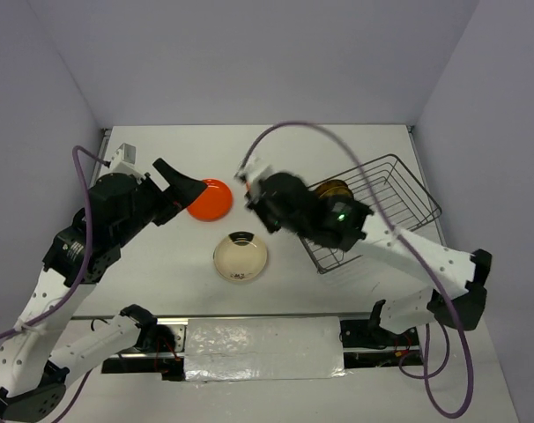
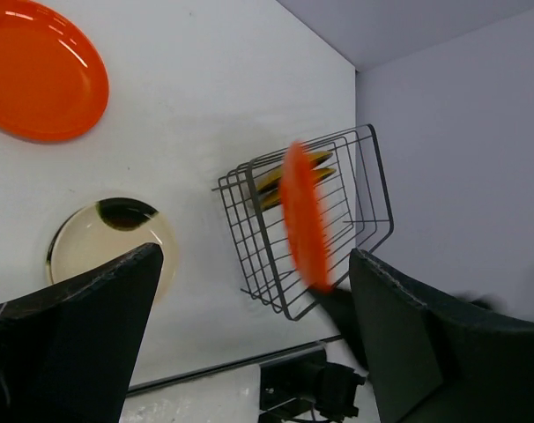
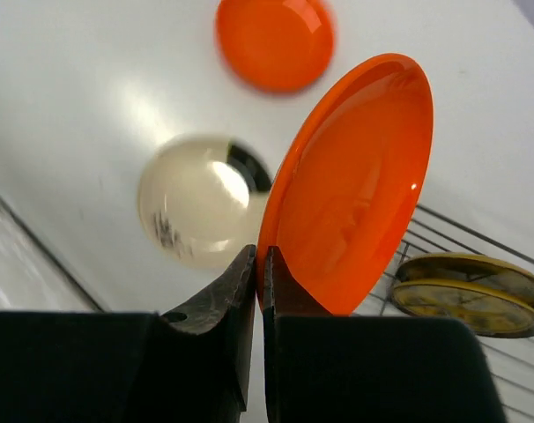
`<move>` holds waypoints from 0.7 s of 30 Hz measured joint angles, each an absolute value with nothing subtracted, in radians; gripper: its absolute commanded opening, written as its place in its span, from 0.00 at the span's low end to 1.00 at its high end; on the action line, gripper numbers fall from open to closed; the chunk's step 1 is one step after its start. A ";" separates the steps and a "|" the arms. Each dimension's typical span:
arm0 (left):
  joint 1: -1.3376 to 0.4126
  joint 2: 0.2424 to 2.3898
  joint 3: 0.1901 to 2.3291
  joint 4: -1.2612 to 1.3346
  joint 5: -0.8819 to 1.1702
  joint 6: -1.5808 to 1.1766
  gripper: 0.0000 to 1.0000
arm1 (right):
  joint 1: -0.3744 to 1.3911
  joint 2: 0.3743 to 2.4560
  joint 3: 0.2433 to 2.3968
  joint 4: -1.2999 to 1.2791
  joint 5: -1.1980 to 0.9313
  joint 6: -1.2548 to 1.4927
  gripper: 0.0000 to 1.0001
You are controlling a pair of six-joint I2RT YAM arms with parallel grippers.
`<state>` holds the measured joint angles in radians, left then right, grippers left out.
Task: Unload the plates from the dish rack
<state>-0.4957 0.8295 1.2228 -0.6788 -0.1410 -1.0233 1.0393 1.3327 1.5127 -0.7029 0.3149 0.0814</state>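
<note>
— What should I watch for here?

— Your right gripper [image 3: 256, 264] is clenched on only the lower rim of an orange plate [image 3: 355, 176]. It holds the plate on edge at the centre of the overhead view, just left of the rack [image 1: 412, 189]. That thin pinch could let it pivot or slip.

— Onto what?

— Probably the cream plate [image 1: 241, 256] lower left of it, or the other orange plate [image 1: 209, 199] further up. Your left gripper [image 1: 183, 182] hangs released and empty beside that one. Two yellow-rimmed plates [image 3: 470, 295] stand in the rack.

No lettering, label, brand, number or sign can be read anywhere in these views.
</note>
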 measured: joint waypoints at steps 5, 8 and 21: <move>-0.496 0.833 1.227 -0.703 -0.147 -1.073 0.99 | 1.312 1.435 1.385 -0.755 0.405 -0.200 0.00; -0.496 0.827 1.190 -0.707 -0.132 -1.077 0.99 | 1.369 1.458 1.374 -0.751 0.416 -0.299 0.00; -0.496 0.854 1.015 -0.636 -0.050 -1.069 0.00 | 1.415 1.537 1.471 -0.591 0.527 -0.472 0.82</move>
<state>-0.4961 0.8539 1.0153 -0.6365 -0.0498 -1.0687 1.4147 1.5372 1.4712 -0.5915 0.5270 -0.4717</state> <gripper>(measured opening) 0.149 0.117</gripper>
